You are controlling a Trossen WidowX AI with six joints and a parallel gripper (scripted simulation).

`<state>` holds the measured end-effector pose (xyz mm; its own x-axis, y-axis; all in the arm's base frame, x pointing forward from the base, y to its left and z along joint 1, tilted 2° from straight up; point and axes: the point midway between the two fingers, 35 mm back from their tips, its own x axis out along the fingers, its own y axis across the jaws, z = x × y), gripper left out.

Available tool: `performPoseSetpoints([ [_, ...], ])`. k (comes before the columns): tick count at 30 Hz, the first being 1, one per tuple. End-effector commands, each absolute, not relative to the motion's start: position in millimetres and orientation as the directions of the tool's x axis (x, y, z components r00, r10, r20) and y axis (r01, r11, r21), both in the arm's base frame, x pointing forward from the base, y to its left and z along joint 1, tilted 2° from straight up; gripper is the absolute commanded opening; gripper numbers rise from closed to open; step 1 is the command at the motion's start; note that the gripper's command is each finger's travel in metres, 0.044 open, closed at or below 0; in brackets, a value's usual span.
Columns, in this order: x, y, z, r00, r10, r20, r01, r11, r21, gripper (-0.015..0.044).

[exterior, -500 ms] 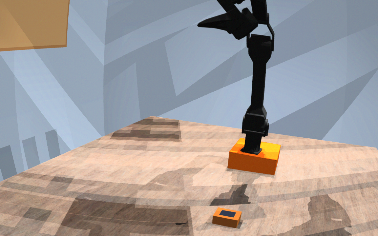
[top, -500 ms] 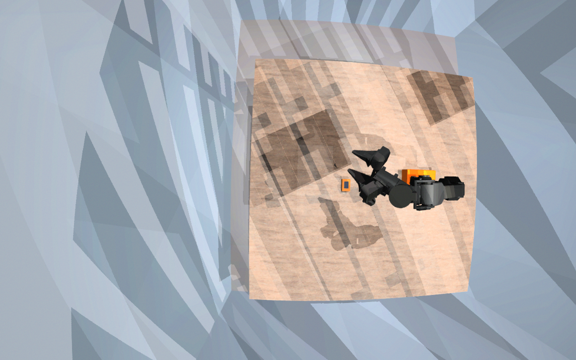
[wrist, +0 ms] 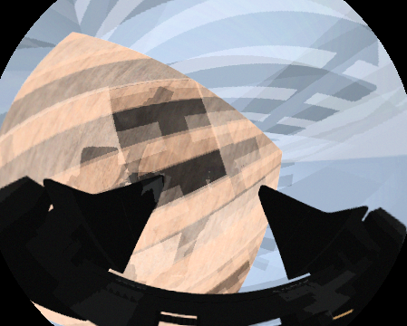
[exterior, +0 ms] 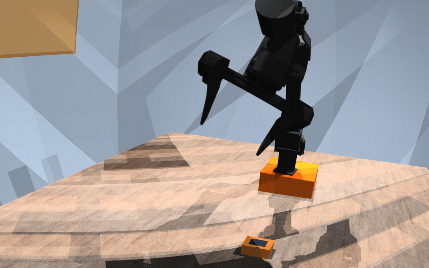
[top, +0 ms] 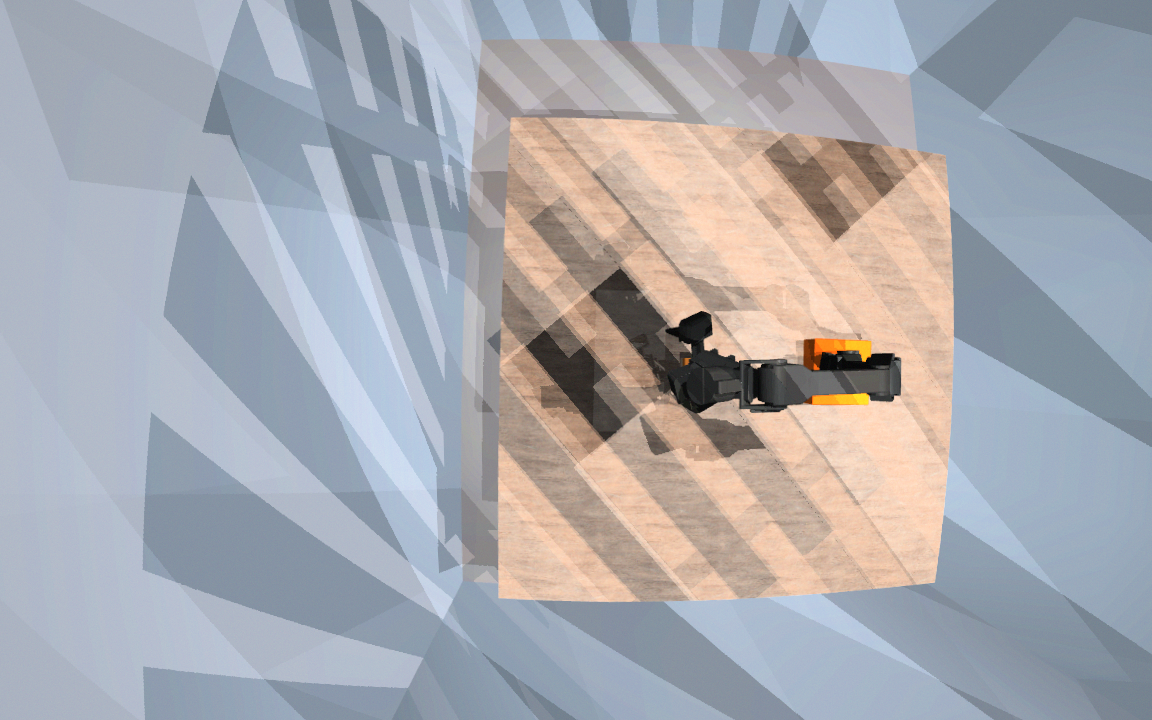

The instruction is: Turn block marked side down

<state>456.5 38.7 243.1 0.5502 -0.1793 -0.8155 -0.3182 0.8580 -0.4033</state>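
A small orange block (exterior: pixel 257 247) lies flat on the wooden table (exterior: pixel 109 206) (top: pixel 741 519) (wrist: pixel 64 97) near its middle. Its dark blue marked side faces up. My gripper (exterior: pixel 231 138) (wrist: pixel 213 185) is open and empty. It hangs high above the table, up and behind the block, with the fingers pointing down. In the overhead view the gripper (top: pixel 678 353) covers the block, and only a sliver of orange shows beside it. The wrist view shows the table between the fingers but not the block.
The arm stands on an orange base box (exterior: pixel 286 186) (top: pixel 831 344) towards the table's right side. A tan panel (exterior: pixel 26 26) floats at the upper left, well off the table. The table edges drop off on all sides.
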Motion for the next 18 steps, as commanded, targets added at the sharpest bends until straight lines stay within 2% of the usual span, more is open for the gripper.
performPoseSetpoints([
  [1, 436, 52, 178, 0.386, -0.103, -0.917, -0.307, 0.923, -0.233, 0.044],
  [9, 369, 69, 74, 0.022, 0.032, -0.999, -0.131, 0.991, 0.029, 0.044],
  [16, 367, 69, 69, 0.014, 0.035, -0.999, -0.125, 0.992, 0.033, 0.044],
  [18, 366, 67, 48, 0.014, 0.035, -0.999, -0.125, 0.992, 0.033, 0.044],
])
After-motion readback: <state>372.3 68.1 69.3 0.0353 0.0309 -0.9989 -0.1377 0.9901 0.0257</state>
